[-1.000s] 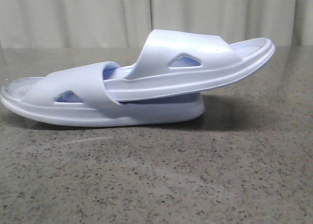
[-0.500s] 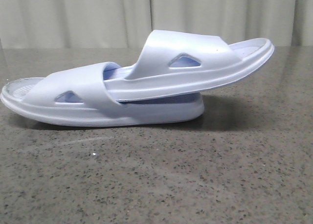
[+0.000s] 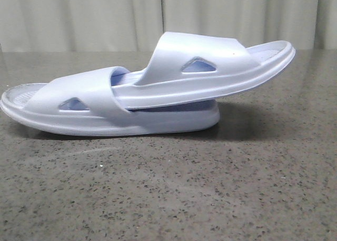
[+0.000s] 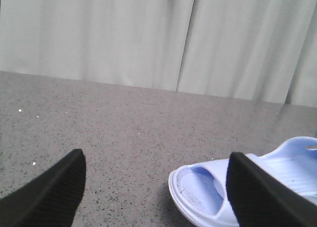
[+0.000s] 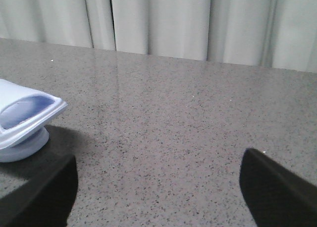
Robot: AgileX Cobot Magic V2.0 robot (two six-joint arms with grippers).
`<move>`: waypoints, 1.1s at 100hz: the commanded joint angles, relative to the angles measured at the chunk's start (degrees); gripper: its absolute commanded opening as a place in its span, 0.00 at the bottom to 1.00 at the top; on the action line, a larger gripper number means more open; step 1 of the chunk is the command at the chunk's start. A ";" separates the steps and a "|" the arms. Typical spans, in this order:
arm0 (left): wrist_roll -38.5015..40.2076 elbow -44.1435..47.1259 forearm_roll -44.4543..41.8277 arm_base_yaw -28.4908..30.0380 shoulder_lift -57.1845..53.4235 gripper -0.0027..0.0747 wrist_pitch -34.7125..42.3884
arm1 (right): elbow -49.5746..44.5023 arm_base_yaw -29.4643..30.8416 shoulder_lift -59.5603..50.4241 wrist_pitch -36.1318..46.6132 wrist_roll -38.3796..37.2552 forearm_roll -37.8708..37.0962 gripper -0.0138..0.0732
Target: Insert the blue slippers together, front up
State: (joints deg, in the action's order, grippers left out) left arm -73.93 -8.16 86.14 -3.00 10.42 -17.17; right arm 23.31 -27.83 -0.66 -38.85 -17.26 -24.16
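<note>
Two pale blue slippers lie on the speckled grey table in the front view. The lower slipper [image 3: 84, 101] rests flat on its sole. The upper slipper [image 3: 210, 67] has one end pushed under the lower one's strap, and its other end sticks up to the right. My left gripper [image 4: 156, 180] is open and empty, with one end of the lower slipper [image 4: 198, 187] beside one black finger [image 4: 257, 197]. My right gripper [image 5: 158, 185] is open and empty, with the upper slipper's raised end [image 5: 25, 113] off to one side. Neither gripper shows in the front view.
The grey speckled table [image 3: 210, 188] runs back to pale curtains [image 3: 105, 14] behind it. Bare tabletop lies in front of the slippers and between each gripper's fingers.
</note>
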 commanded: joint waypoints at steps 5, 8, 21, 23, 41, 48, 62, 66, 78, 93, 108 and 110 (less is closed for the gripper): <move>-0.01 -0.99 0.78 -0.39 0.43 0.64 0.69 | 1.15 0.29 -0.48 5.05 -0.21 -2.10 0.83; -0.01 -0.99 0.78 -0.39 0.43 0.61 0.69 | 1.15 0.29 -0.48 5.05 -0.21 -2.10 0.82; -0.01 -0.99 0.88 -0.39 0.43 0.39 0.69 | 1.15 0.29 -0.48 5.05 -0.21 -2.88 0.71; -0.01 -0.99 0.88 -0.39 0.43 0.36 0.69 | 1.15 0.29 -0.48 5.05 -0.21 -3.03 0.66; -0.01 -0.99 0.88 -0.39 0.43 0.06 0.69 | 1.15 0.29 -0.48 4.55 -0.21 -3.13 0.17; -0.01 -0.99 0.88 -0.39 0.43 0.06 0.69 | 1.15 0.29 -0.48 4.76 -0.21 -3.03 0.04; -0.01 -0.99 1.01 -0.39 0.43 0.06 0.42 | 1.15 0.29 -0.48 4.77 -0.21 -3.03 0.04; 0.09 -0.99 1.01 -0.39 0.43 0.06 0.13 | 1.15 0.29 -0.48 4.77 -0.21 -3.03 0.04; 0.09 -0.99 1.01 -0.39 0.43 0.06 0.06 | 1.15 0.29 -0.48 4.77 -0.21 -3.03 0.04; 0.09 -0.99 1.01 -0.39 0.43 0.06 0.06 | 1.15 0.29 -0.48 4.77 -0.21 -3.03 0.04; 0.09 -0.99 1.01 -0.39 0.43 0.06 0.06 | 1.15 0.29 -0.48 4.77 -0.21 -3.03 0.04; 0.09 -0.99 1.01 -0.39 0.43 0.06 0.06 | 1.15 0.29 -0.48 4.77 -0.21 -3.03 0.04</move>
State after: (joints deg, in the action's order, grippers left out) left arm -73.93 -7.64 85.81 -3.00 10.32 -16.84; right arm 23.28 -27.83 -0.72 -38.28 -17.26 -25.33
